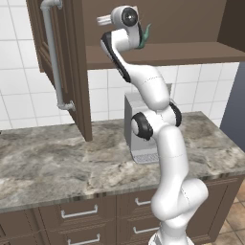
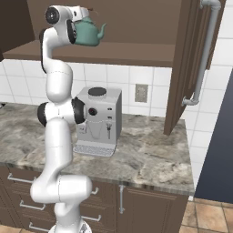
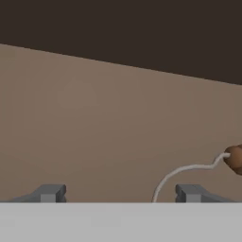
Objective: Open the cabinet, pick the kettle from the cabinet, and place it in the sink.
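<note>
Down at the bottom edge of the hand view, the two dark fingertips [image 3: 51, 193] stand well apart with part of a thin pale handle between them; the gripper [image 3: 120, 194] faces the brown back wall of the cabinet [image 3: 94, 118]. A thin pale arched handle [image 3: 182, 171] curves up just left of the right-hand fingertip toward a brown knob at the right edge of that frame. In the right base view the teal kettle [image 2: 89, 32] sits in the upper left on the cabinet shelf [image 2: 136, 53], spout pointing right, with the hand right against its left side. Below it, a grey coffee machine [image 2: 98, 120] stands on the marbled counter [image 2: 150, 159]. An open cabinet door [image 2: 184, 68] with a long silver handle hangs at the upper right.
</note>
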